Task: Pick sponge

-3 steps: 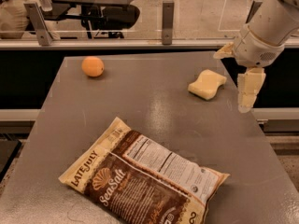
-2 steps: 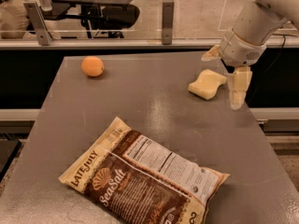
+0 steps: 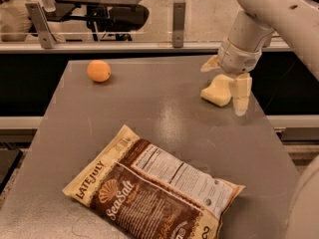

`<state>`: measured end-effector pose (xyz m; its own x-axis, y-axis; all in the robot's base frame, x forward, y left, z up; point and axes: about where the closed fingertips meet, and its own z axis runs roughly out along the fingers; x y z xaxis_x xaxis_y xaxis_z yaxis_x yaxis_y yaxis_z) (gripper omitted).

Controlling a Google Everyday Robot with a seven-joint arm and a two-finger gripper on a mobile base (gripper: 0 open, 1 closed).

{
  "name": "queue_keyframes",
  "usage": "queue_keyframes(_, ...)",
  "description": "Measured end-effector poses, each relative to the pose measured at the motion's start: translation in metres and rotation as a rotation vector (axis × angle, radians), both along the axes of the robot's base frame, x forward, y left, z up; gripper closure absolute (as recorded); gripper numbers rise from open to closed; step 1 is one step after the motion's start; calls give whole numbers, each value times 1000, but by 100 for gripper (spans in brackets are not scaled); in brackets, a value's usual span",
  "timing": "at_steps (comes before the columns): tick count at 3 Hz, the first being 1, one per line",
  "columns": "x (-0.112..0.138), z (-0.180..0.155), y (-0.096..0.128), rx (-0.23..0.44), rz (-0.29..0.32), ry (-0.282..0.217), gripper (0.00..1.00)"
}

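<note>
The sponge (image 3: 216, 93), a small pale yellow block, lies on the grey table (image 3: 149, 113) near its far right edge. My gripper (image 3: 226, 78) hangs from the white arm directly over the sponge. It is open. One pale padded finger (image 3: 242, 92) reaches down at the sponge's right side, and the other finger (image 3: 210, 63) sits behind and to the left of it. The sponge lies between the two fingers, and its upper part is partly covered by the gripper.
An orange (image 3: 98, 70) sits at the table's far left. A brown Late July chip bag (image 3: 154, 190) lies flat across the near middle. A glass barrier with metal posts (image 3: 179, 17) runs behind the table. The table's right edge is close to the sponge.
The gripper has moved left from beside the table's right edge until it is over the sponge, its fingers now on either side of it. The sponge, orange and bag have not moved.
</note>
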<state>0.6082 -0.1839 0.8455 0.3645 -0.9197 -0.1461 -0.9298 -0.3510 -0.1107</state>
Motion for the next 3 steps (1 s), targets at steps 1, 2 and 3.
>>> queue_keyframes(1,7,-8,1,-30,26,16,25)
queue_keyframes(2,8,-4,3,-31,37,24,49)
queue_keyframes(3,7,13,12,10,39,12,72)
